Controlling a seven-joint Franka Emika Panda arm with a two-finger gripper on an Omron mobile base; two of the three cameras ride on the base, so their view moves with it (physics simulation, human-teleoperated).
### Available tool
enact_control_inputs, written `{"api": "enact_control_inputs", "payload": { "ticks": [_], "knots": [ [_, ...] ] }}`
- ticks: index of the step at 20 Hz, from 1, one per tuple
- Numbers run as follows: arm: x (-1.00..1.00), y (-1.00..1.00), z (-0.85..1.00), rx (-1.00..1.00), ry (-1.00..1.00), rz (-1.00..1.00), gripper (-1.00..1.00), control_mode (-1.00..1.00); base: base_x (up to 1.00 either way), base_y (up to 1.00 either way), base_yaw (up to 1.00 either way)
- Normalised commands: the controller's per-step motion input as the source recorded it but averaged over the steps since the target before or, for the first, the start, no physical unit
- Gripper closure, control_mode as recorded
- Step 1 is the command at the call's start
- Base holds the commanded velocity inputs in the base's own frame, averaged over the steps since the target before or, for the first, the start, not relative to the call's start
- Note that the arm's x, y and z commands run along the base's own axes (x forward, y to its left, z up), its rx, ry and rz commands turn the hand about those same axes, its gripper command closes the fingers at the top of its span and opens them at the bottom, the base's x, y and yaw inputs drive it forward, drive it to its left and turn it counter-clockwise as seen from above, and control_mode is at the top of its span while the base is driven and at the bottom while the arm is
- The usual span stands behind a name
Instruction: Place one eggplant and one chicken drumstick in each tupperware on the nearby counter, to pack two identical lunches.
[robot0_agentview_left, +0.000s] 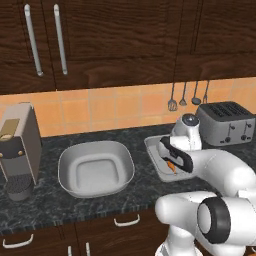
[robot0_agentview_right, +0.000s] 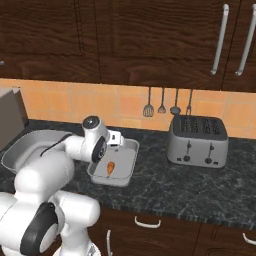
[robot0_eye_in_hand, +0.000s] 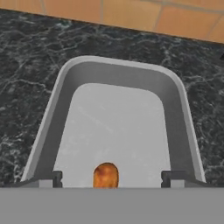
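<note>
Hovering over the smaller shallow pale grey rectangular plastic tray (robot0_eye_in_hand: 120, 127), with the claw (robot0_eye_in_hand: 111, 178) spread wide and holding nothing, tips standing well apart on either side of the small orange-brown chicken drumstick (robot0_eye_in_hand: 106, 176). Lying loose on the tray floor at its near end, thin bone end pointing toward the table's front edge in the right base view (robot0_agentview_right: 110, 168), so likely just set down there as one half of a lunch. Standing beside the tray on the dark speckled stone table (robot0_agentview_left: 50, 200), toward its left end, the wide deep rounded-square pale grey tub (robot0_agentview_left: 96, 168), bare inside. Probably kept side by side to make packing both short work. No dark-purple eggplant to be made out in either container. At the right end of the table, a silver toaster (robot0_agentview_right: 197, 141); at the left end, a grey coffee machine (robot0_agentview_left: 19, 150). Judged barely begun: one piece of four placed.
</note>
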Motion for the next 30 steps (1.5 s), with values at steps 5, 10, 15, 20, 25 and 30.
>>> {"api": "enact_control_inputs", "payload": {
  "ticks": [5, 10, 15, 20, 25, 30],
  "knots": [
    [-0.99, 0.00, 0.69, 0.04, -0.03, 0.00, -1.00, -1.00, 0.00, 0.00, 0.00],
    [-1.00, 0.00, 0.38, 0.00, -0.01, -0.03, -1.00, -1.00, 0.00, 0.00, 0.00],
    [-0.20, -0.02, 0.02, 0.00, -0.01, -0.01, -1.00, 1.00, -0.80, -0.36, -0.06],
    [0.00, 0.00, 0.00, 0.00, 0.00, 0.00, -1.00, 1.00, -1.00, -0.92, -0.16],
    [0.00, 0.00, 0.00, 0.00, 0.00, 0.00, -1.00, 1.00, -0.70, -1.00, -0.17],
    [0.00, 0.00, 0.00, 0.00, 0.00, 0.00, -1.00, 1.00, -0.42, -1.00, -0.19]
  ]
}}
